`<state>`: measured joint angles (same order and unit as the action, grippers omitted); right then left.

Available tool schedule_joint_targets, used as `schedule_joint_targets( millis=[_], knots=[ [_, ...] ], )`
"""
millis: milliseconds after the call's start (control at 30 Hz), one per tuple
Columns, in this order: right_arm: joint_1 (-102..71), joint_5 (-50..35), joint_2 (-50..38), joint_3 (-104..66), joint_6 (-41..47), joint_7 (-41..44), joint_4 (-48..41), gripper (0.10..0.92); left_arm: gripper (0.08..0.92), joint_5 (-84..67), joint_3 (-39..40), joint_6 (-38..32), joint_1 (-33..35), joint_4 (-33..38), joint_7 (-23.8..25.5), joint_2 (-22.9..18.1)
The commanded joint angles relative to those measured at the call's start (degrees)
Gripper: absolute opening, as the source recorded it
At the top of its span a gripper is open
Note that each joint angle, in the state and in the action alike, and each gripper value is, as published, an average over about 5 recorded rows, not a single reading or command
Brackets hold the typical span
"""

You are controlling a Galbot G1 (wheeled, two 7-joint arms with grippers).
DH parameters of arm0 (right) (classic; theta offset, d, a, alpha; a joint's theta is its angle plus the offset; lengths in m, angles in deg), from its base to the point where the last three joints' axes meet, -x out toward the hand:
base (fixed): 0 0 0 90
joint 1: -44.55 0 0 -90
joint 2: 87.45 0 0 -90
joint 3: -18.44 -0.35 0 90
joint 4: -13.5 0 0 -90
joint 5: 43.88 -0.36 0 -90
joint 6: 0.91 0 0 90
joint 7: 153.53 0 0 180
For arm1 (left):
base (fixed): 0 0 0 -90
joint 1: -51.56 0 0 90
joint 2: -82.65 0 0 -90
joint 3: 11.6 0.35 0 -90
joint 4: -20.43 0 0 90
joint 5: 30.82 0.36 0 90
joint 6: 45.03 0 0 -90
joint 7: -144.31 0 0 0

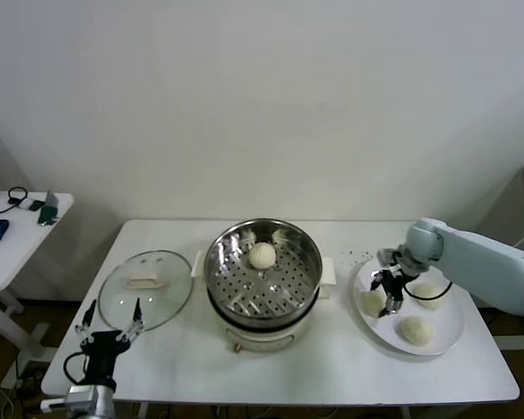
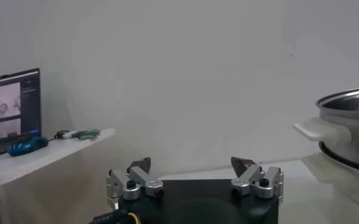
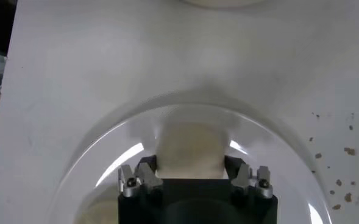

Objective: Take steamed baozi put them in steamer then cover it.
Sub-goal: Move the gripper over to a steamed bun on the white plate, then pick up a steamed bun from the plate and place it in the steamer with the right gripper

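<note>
The steamer (image 1: 307, 271) stands at mid-table with one baozi (image 1: 262, 255) on its perforated tray. Three more baozi lie on the white plate (image 1: 445, 336) at the right. My right gripper (image 1: 389, 301) is down on the plate, closing on the leftmost baozi (image 1: 371, 303). In the right wrist view that baozi (image 3: 190, 149) fills the gap of the right gripper (image 3: 190, 163) and still rests on the plate (image 3: 106, 164). The glass cover (image 1: 146, 288) lies flat on the table left of the steamer. My left gripper (image 1: 110, 321) is open and empty at the front left, also in the left wrist view (image 2: 191, 163).
The other two baozi (image 1: 415, 329) (image 1: 430, 294) sit close to the right gripper on the plate. The steamer's side handle (image 2: 316, 129) shows in the left wrist view. A white side table (image 1: 9, 253) with small items stands far left.
</note>
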<state>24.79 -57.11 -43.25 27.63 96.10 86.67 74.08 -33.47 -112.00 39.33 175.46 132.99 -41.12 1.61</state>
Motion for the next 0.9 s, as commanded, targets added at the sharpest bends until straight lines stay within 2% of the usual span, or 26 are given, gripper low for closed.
schedule_joint_targets(
  millis=[33,267,433,667,900],
  knots=[
    [0.22,-0.57,0.03,-0.15,-0.14,0.72,-0.61,0.696,0.823,0.02,0.04,0.06,-0.01,0.21,0.0,0.04],
    [7.54,-6.93,-3.05,3.65,1.35,0.34,3.58,0.69,0.823,-0.03,0.33,0.08,-0.01,0.55,0.02,0.02],
    [21.66,-16.65,-3.43,11.33,3.6,0.03,8.38,0.691,0.823,-0.02,0.74,0.27,-0.07,1.02,0.12,0.24],
    [42.9,-29.33,2.23,24.28,4.4,0.44,11.42,0.696,0.823,0.2,2.26,0.36,-0.2,1.47,0.11,0.01],
    [49.61,-40.51,9.27,26.46,7.72,-2.53,16.58,0.696,0.823,0.5,2.91,-0.07,0.41,1.7,0.32,0.16]
  ],
)
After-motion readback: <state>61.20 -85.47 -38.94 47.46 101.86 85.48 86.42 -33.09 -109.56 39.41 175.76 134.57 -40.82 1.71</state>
